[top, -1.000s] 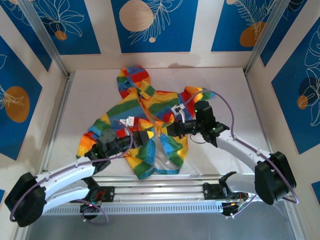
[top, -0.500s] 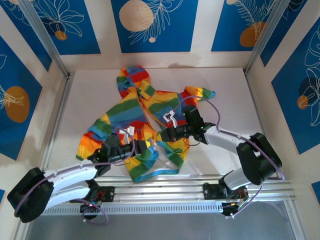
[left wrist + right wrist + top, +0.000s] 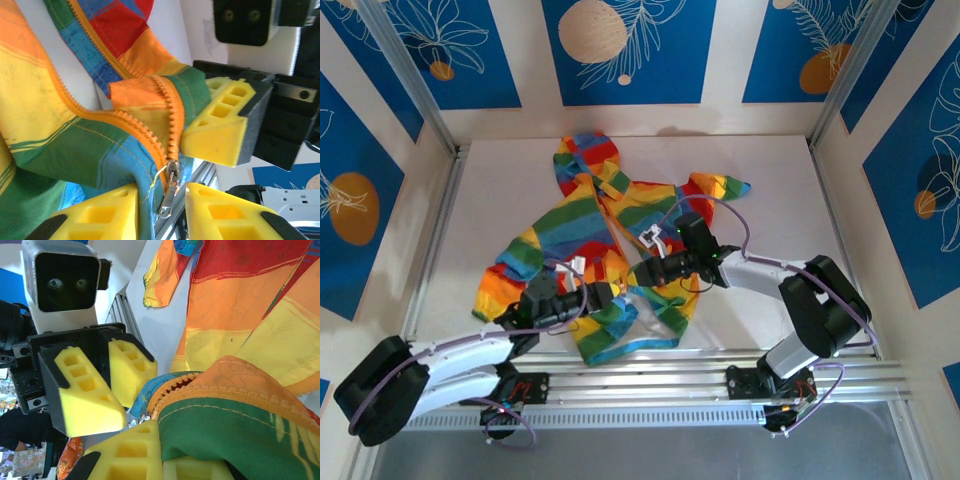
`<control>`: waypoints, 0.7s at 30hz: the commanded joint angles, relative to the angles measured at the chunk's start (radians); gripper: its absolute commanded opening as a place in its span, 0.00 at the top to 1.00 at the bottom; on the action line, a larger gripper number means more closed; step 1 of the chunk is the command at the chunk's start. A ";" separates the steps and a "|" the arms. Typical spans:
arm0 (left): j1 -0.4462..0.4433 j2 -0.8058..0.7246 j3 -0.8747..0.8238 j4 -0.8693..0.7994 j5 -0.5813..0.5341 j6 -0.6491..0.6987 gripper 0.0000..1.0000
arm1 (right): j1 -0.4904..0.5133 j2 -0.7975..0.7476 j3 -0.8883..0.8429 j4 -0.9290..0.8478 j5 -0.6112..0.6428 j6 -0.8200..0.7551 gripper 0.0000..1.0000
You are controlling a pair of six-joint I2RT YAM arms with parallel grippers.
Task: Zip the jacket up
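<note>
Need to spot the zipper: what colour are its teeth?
Orange. The zipper on the jacket shows best in the left wrist view.

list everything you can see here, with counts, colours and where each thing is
rainbow-striped hooded fabric jacket: one, red, orange, yellow, green and blue stripes, lying spread on the table, hood toward the far wall
orange zipper: one, orange teeth and tape, down the jacket front, lower end unzipped
small metal zipper pull: one, silver, hanging at the zipper's lower end
white table: one, white, under the jacket
blue wall panels: several, blue with white leaves and orange circles, around the table
aluminium rail: one, silver, along the near edge
left gripper: one, yellow fingers, open around the zipper pull
right gripper: one, yellow fingers, shut on the jacket's green and orange edge beside the zipper
</note>
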 commanded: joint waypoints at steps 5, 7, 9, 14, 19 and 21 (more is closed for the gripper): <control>-0.004 -0.076 -0.012 -0.016 -0.042 -0.007 0.75 | 0.019 0.022 0.002 0.043 -0.013 0.028 1.00; -0.002 -0.083 -0.017 -0.010 -0.049 -0.017 0.77 | 0.023 0.027 0.005 0.048 -0.016 0.031 1.00; -0.003 -0.086 -0.020 -0.003 -0.056 -0.023 0.77 | 0.025 0.029 0.007 0.048 -0.015 0.032 1.00; -0.003 -0.084 -0.018 -0.021 -0.070 -0.033 0.82 | 0.025 0.029 0.010 0.047 -0.016 0.030 1.00; -0.004 -0.087 -0.024 -0.031 -0.070 -0.032 0.83 | 0.028 0.024 0.007 0.051 -0.017 0.034 1.00; -0.004 -0.091 -0.023 -0.031 -0.067 -0.035 0.82 | 0.028 0.026 0.006 0.054 -0.018 0.036 1.00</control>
